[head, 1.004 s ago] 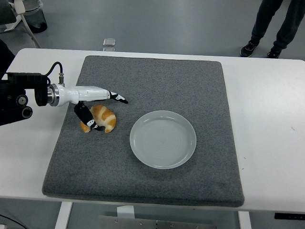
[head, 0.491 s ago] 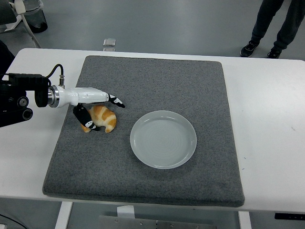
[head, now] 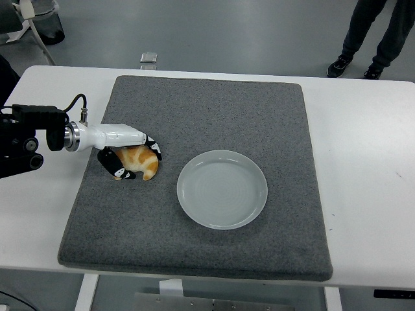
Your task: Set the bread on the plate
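Now the left hand (head: 127, 150) has its fingers (head: 153, 148) curled over one bread (head: 140, 162), thumb at its near-left side, clamped on it where it lies on the grey mat (head: 194, 97), just left of one empty plate (head: 222, 188). No writing is legible.

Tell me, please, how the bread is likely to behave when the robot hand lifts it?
The bread looks like a small puffy croissant, so probably light and squashable. Its curved, tapering shape may let it pivot between the fingers of the left robot hand. Its flaky-looking crust might crumble.
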Robot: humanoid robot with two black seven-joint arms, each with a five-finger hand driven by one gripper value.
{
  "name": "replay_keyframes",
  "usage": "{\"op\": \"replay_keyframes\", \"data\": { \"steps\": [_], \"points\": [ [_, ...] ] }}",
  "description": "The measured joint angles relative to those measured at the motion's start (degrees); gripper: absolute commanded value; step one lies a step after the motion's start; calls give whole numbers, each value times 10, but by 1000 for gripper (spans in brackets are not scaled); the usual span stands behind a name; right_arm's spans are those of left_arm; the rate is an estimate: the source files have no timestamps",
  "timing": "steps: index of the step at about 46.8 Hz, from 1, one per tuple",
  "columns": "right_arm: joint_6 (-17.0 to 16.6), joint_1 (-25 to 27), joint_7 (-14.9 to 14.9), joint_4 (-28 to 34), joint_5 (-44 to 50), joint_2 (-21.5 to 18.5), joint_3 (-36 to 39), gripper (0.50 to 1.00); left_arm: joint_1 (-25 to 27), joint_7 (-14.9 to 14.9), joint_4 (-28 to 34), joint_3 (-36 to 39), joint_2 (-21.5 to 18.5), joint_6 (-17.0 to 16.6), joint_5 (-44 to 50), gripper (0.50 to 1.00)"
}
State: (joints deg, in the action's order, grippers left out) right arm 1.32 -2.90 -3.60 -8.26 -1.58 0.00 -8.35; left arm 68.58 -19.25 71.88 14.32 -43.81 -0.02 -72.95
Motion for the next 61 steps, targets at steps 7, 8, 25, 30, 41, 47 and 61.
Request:
{"op": "replay_keyframes", "data": {
  "steps": [7,8,25,30,41,47,61],
  "points": [
    [0,0,0,0,0,0,0,930,2,0,0,0,5,-5,0,626],
    [0,0,0,0,0,0,0,930,3,0,0,0,5,-6,0,615],
    [0,0,0,0,0,0,0,930,7,1,-8,-3,6,-26,-2,500],
    [0,0,0,0,0,0,0,930,7,3,-9,-5,6,-32,-2,500],
    [0,0,0,0,0,0,0,930,11,4,-9,-9,5,-37,-1,500],
    [0,0,0,0,0,0,0,930,12,4,-7,-23,5,-37,-1,500],
    [0,0,0,0,0,0,0,932,55,4,-4,-34,2,-32,8,500]
  ]
}}
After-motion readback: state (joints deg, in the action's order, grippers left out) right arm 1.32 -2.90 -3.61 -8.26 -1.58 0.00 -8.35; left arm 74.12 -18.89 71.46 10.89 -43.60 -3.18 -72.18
